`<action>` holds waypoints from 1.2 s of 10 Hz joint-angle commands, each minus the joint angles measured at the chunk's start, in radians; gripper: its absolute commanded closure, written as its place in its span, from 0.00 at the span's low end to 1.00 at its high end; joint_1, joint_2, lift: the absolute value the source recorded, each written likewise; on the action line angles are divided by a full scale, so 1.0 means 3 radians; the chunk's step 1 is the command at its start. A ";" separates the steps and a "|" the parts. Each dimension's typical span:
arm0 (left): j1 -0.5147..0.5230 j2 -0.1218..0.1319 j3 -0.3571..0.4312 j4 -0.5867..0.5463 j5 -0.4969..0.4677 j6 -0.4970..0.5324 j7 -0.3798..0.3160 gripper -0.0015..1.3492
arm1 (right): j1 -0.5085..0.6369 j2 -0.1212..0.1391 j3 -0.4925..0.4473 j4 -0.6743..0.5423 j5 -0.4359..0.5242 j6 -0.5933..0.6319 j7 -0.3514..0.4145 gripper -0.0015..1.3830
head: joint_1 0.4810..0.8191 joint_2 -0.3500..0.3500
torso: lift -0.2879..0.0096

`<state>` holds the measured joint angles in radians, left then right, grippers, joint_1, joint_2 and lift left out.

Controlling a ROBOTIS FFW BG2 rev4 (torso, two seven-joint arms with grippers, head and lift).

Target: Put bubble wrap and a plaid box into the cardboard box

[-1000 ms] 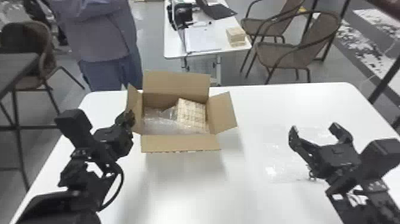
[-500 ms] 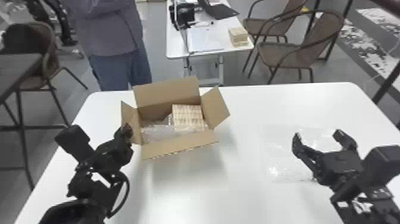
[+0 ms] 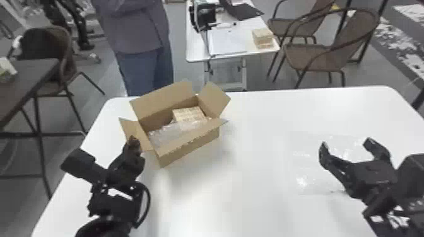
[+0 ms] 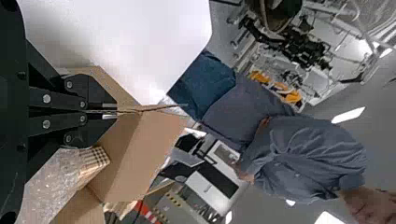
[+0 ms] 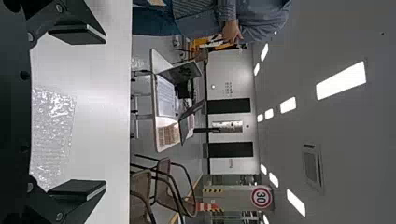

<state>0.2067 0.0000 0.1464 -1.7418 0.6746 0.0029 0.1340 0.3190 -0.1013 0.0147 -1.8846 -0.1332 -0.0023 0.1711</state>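
Black left gripper [image 3: 134, 142] seemingly pinches a flap [image 3: 136, 131] of the cardboard box [image 3: 191, 145], right gripper [image 3: 346, 146] gaping empty, a printed sign [image 5: 261, 197] beyond.

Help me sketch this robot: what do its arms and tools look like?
The left arm and right arm are black, with blocky segments; a black cable loops beside the left one. The left tool and right tool have flat black fingers; silver bolt heads dot the left.

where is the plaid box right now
In the head view, the plaid box sits inside the open cardboard box, on the left side of the white table, just behind the bubble wrap.
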 commanded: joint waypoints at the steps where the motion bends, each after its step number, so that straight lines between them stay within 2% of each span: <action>1: 0.0016 -0.0009 -0.0074 0.0054 0.0068 -0.0398 0.0100 0.90 | -0.0010 0.0000 0.0007 0.0003 0.0009 0.0023 0.0012 0.14 | 0.63 0.71 | 0.62; 5: 0.0134 -0.0009 -0.0263 0.0273 0.0257 -0.1482 0.0601 0.90 | -0.0015 0.0000 0.0007 0.0003 0.0004 0.0044 0.0028 0.14 | 0.63 0.78 | 0.62; 7: 0.0139 -0.0009 -0.0560 0.0565 0.0349 -0.2587 0.1108 0.90 | -0.0020 0.0000 0.0012 0.0003 0.0004 0.0064 0.0043 0.14 | 0.63 0.83 | 0.62; 8: 0.0149 -0.0009 -0.0631 0.0642 0.0339 -0.2863 0.1256 0.90 | -0.0020 0.0000 0.0012 0.0003 0.0004 0.0069 0.0048 0.14 | 0.63 0.87 | 0.62; 10: 0.0114 -0.0009 -0.0790 0.0749 0.0349 -0.3108 0.1404 0.90 | -0.0041 0.0000 0.0023 0.0013 0.0004 0.0095 0.0069 0.14 | 0.63 0.91 | 0.62; 11: 0.0093 0.0000 -0.0836 0.0769 0.0364 -0.3124 0.1399 0.90 | -0.0046 0.0000 0.0028 0.0018 0.0009 0.0095 0.0084 0.14 | 0.63 0.91 | 0.62; 12: 0.0083 0.0061 -0.0877 0.0790 0.0364 -0.3144 0.1353 0.60 | -0.0046 0.0000 0.0028 0.0018 0.0009 0.0100 0.0084 0.14 | 0.63 0.90 | 0.62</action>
<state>0.2336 0.0087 -0.1085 -1.5085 0.7835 -0.9359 0.5429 0.3057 -0.1012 0.0228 -1.8794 -0.1306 0.0269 0.1967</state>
